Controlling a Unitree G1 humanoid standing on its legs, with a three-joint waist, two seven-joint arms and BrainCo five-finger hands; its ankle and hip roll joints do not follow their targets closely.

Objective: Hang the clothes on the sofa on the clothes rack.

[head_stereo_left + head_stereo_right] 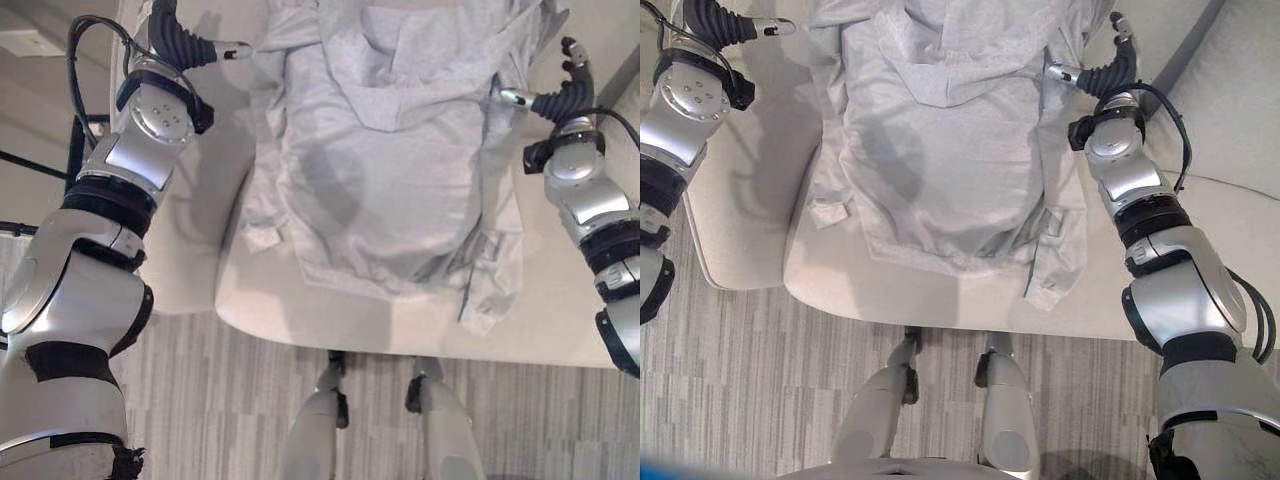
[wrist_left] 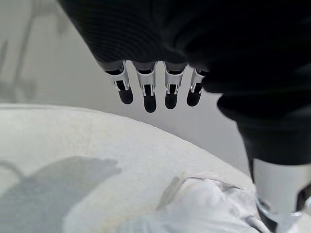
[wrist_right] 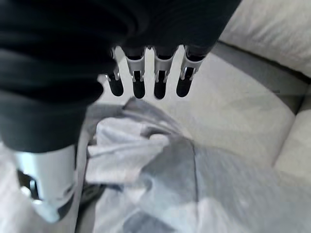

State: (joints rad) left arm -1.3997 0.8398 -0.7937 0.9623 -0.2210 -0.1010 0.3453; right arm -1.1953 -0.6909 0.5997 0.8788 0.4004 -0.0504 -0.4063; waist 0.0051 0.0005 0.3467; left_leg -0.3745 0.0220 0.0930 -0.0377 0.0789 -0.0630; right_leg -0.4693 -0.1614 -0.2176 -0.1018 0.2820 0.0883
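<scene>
On the pale sofa [image 1: 560, 320] seat lies the light grey hooded jacket [image 1: 385, 160], spread flat with its hem toward me and one cuff near the seat's front edge. I hold my left hand [image 1: 190, 45] just beside its left shoulder, fingers [image 2: 146, 94] straight, grasping nothing. My right hand [image 1: 1105, 65] hovers at the opposite shoulder, fingers [image 3: 146, 82] likewise extended above the cloth, empty.

The robot's arms are shiny silver-grey with round joints and black bands. Each wrist wears a dark ribbed cover like a sock. The left hand [image 2: 155, 92] and the right hand [image 3: 146, 80] have silver fingers with dark tips and thick silver thumbs.
</scene>
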